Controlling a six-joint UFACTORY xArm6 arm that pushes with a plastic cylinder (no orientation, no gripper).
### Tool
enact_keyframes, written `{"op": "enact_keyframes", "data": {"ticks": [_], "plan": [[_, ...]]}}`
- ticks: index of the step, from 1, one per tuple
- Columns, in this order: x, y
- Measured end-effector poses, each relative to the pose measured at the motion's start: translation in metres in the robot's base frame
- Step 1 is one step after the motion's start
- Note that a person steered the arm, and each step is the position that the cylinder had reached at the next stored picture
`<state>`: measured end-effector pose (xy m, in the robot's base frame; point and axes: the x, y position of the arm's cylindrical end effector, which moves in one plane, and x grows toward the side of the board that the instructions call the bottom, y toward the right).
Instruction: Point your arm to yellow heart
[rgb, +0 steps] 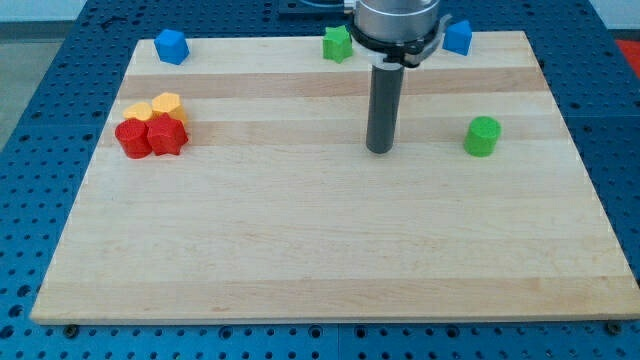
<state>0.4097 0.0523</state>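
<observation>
The board (320, 240) is pale wood with lengthwise grain bands, lying on a blue perforated surface (40, 120). My tip (379, 150) is the blunt lower end of a smooth dark cylindrical rod; there are no jaws on it to open or close, and the arm's metal collar above is cut off by the view's top. Far to the view's left of my tip sits a touching cluster: a yellow heart (139, 110), a yellow block (167, 103) of unclear shape, a red cylinder (130, 138) and a red star-like block (166, 136). A green cylinder (482, 135) stands right of my tip. Above it lie a green star-like block (338, 43), a blue block (172, 46), and another blue block (458, 37) partly hidden by the collar.
</observation>
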Motion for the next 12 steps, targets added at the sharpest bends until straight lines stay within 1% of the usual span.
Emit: {"op": "enact_keyframes", "data": {"ticks": [1, 2, 3, 5, 6, 7, 8, 9, 10, 11, 12], "plan": [[-0.037, -0.017], [-0.061, -0.054], [-0.073, -0.109], [-0.11, -0.201], [-0.122, -0.251], [-0.124, -0.317], [-0.115, -0.357], [-0.115, -0.357], [-0.104, -0.357], [-0.083, -0.357], [-0.074, -0.357]]}}
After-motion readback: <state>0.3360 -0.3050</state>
